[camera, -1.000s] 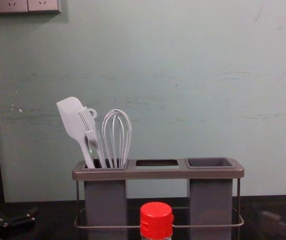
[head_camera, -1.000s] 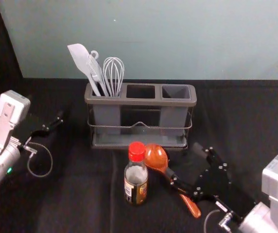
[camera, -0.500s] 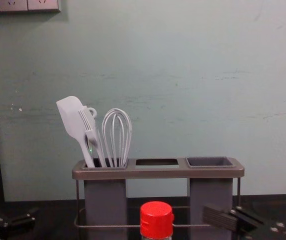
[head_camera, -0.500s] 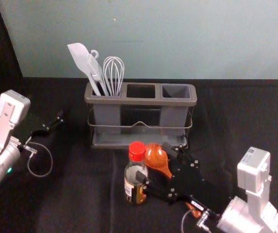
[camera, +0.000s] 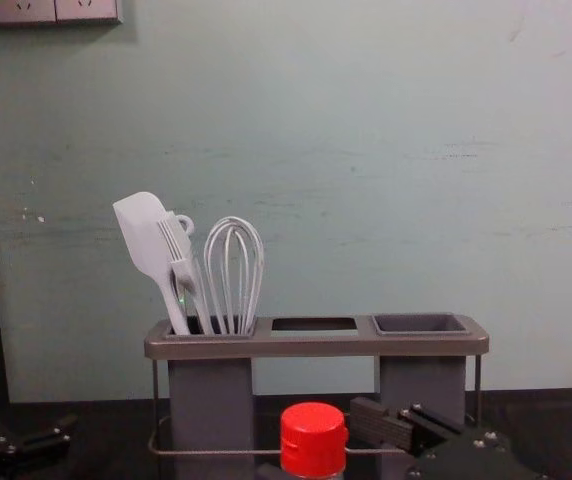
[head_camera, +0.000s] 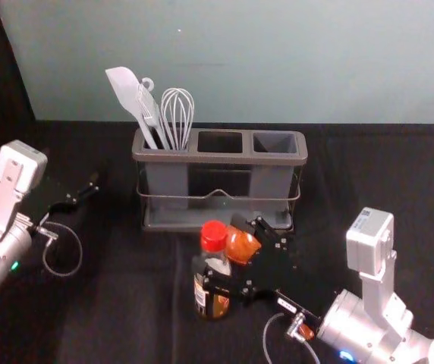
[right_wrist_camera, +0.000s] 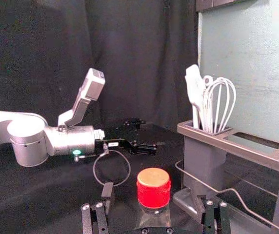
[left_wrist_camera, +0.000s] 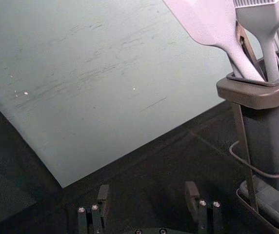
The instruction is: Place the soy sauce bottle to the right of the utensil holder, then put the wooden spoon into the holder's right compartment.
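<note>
silver arms, looped grey cables

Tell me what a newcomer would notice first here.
Probably the red cap of the soy sauce bottle, in front of the utensil holder, with the right gripper open around the bottle. The wooden spoon's glossy bowl beside it also stands out. So do the white spatula and whisk rising from the holder's left compartment.

The right gripper (head_camera: 218, 244) is moving in from the bottle's (head_camera: 214, 236) four o'clock, its parted fingers (camera: 381, 425) now straddling it. The right arm (head_camera: 369, 322) is swinging toward nine o'clock behind it, now showing a blue light (head_camera: 346, 356), and the gripper is hiding more of the spoon (head_camera: 241, 246).
</note>
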Controlling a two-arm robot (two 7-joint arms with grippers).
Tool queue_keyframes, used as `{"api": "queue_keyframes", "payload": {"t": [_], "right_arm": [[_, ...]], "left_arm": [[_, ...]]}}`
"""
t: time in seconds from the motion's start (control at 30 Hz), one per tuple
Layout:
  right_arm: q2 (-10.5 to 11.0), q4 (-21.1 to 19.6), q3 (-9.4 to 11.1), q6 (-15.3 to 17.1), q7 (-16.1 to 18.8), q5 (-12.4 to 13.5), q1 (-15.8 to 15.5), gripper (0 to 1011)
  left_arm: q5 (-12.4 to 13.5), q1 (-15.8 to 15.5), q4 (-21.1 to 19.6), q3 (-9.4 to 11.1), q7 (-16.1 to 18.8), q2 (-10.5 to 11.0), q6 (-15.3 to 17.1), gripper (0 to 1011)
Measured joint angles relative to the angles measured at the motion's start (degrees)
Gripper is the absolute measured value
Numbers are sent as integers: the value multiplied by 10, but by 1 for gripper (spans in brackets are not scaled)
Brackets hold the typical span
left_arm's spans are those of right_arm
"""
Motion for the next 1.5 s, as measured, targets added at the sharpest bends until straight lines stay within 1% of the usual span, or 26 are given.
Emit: {"api": "queue_keyframes", "payload": {"t": [0.27,0.6,0.93,1.23,1.33,1.4,1.43,1.5], "right_arm": [[-15,12,2,4,11,-9,5,1002],[-28,17,14,6,20,-21,3,1002],[-35,17,23,7,28,-25,1,1002],[-41,24,23,3,34,-26,6,1002],[-42,26,23,0,37,-26,6,969],[-43,26,22,0,37,-26,6,916],[-43,26,22,0,37,-27,7,907],[-43,26,22,0,37,-27,7,837]], "left_arm": [[0,0,0,0,0,0,0,1000],[0,0,0,0,0,0,0,1000],[0,0,0,0,0,0,0,1000],[0,0,0,0,0,0,0,1000],[0,0,0,0,0,0,0,1000],[0,0,0,0,0,0,0,1000],[0,0,0,0,0,0,0,1000],[0,0,0,0,0,0,0,1000]]}}
